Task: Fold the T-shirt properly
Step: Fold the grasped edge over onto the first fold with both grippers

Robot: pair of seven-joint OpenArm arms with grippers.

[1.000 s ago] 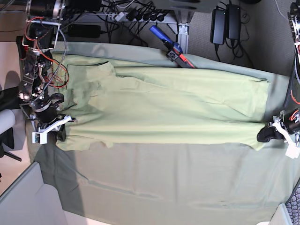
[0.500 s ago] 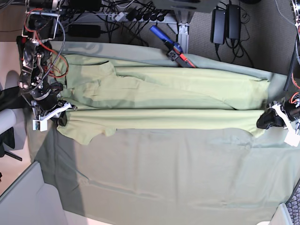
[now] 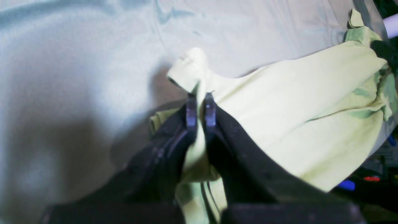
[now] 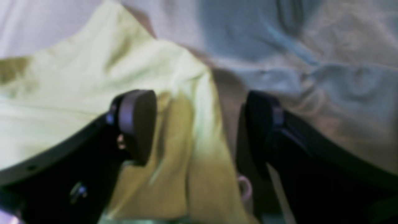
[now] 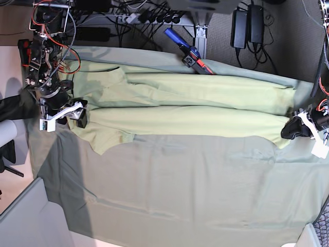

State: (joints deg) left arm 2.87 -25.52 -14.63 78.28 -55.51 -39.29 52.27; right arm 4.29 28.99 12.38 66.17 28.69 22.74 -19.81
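The pale yellow-green T-shirt (image 5: 185, 113) lies stretched across the far half of the grey-green table cloth (image 5: 180, 190), folded lengthwise into a narrow band. My left gripper (image 5: 289, 131) is at the shirt's right end. In the left wrist view it (image 3: 200, 104) is shut on a pinch of the shirt (image 3: 295, 109). My right gripper (image 5: 79, 114) is at the shirt's left end. In the right wrist view its jaws (image 4: 199, 124) stand wide apart, with a ridge of shirt fabric (image 4: 77, 77) lying loose between them.
A blue and red tool (image 5: 189, 53) lies at the cloth's far edge. Black power bricks (image 5: 247, 25) and cables hang behind the table. Grey panels (image 5: 25, 221) stand at the near left corner.
Both grippers have moved toward the far side, carrying the shirt's near edge with them. The shirt's band is now narrower and more table cloth shows in front.
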